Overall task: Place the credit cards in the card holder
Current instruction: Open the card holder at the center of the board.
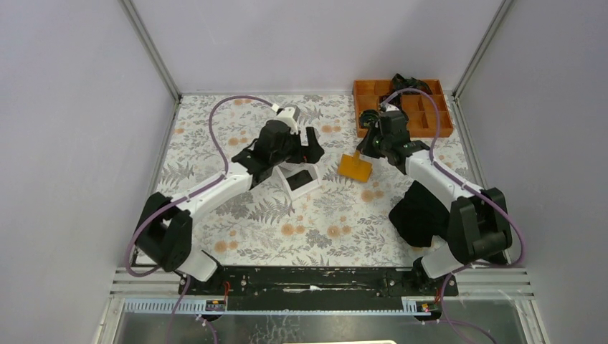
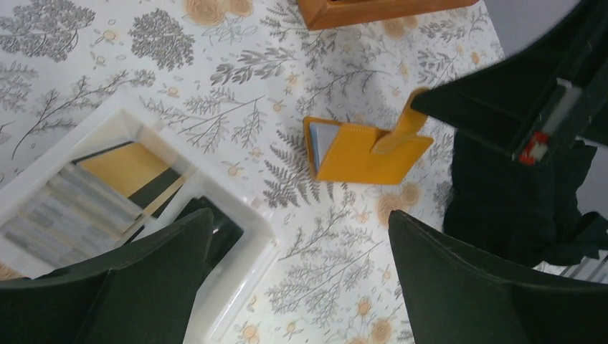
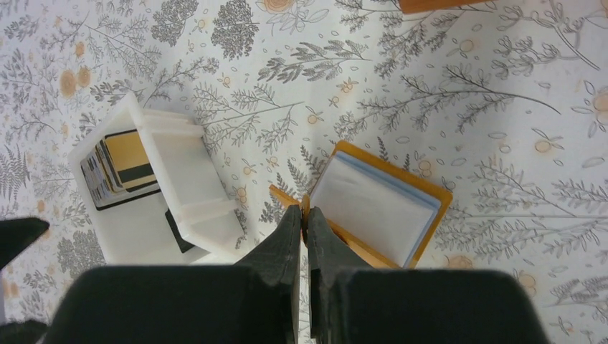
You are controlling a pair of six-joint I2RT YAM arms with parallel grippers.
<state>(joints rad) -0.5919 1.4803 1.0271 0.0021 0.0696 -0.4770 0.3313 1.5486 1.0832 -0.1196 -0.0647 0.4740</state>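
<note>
Credit cards (image 3: 118, 168), seemingly stacked, inside white box (image 3: 179, 175)

A robotics lab cell is shown. A floral-covered table (image 1: 323, 222) is enclosed by plain pale panels (image 1: 72, 107) in aluminium framing (image 1: 152, 50), and a left arm (image 1: 215, 188) and right arm (image 1: 439, 175) are bolted to a rail (image 1: 315, 278) at its edge.
</note>
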